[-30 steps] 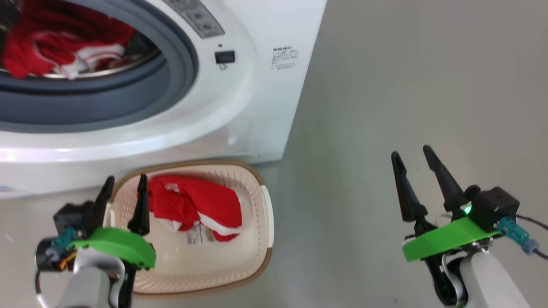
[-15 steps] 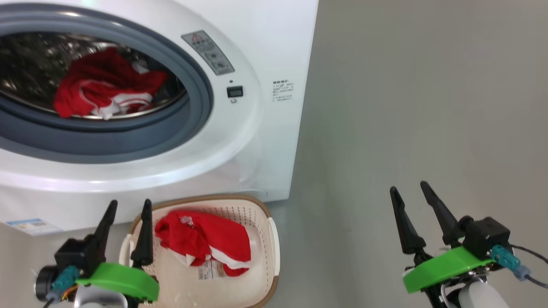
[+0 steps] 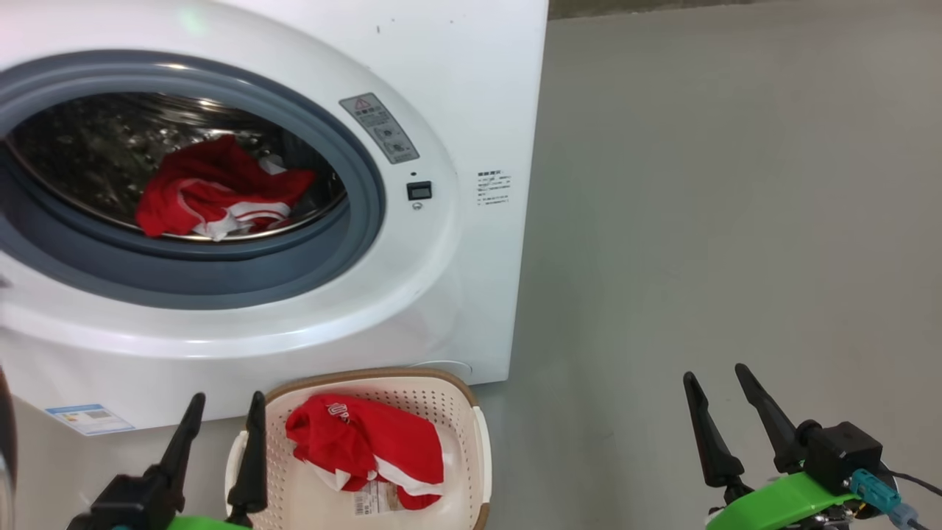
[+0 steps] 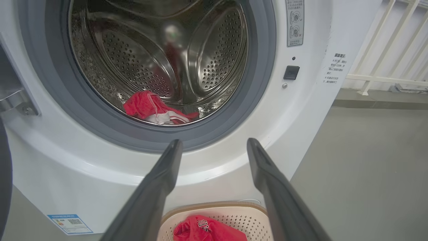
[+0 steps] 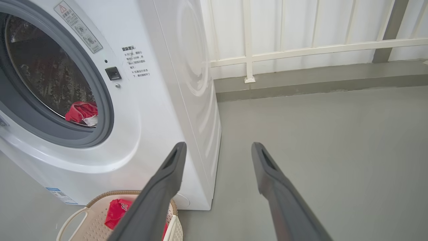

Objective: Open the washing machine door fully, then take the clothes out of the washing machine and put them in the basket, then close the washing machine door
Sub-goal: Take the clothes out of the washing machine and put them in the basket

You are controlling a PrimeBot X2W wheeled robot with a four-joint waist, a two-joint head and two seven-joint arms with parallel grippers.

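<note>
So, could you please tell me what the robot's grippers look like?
The left gripper and right gripper each have two long, dark fingers tapering to points. The right one sits on a bright green mount, with a black box beside it, a teal plug and a thin dark cable. The left has a black base too.

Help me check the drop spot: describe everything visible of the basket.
The basket is small, cream plastic, with perforated walls, a brown woven-look rim and pale side handles. It stands upright on the grey floor, close before the washing machine. A red garment with white trim lies crumpled inside, partly over a paper label.
</note>
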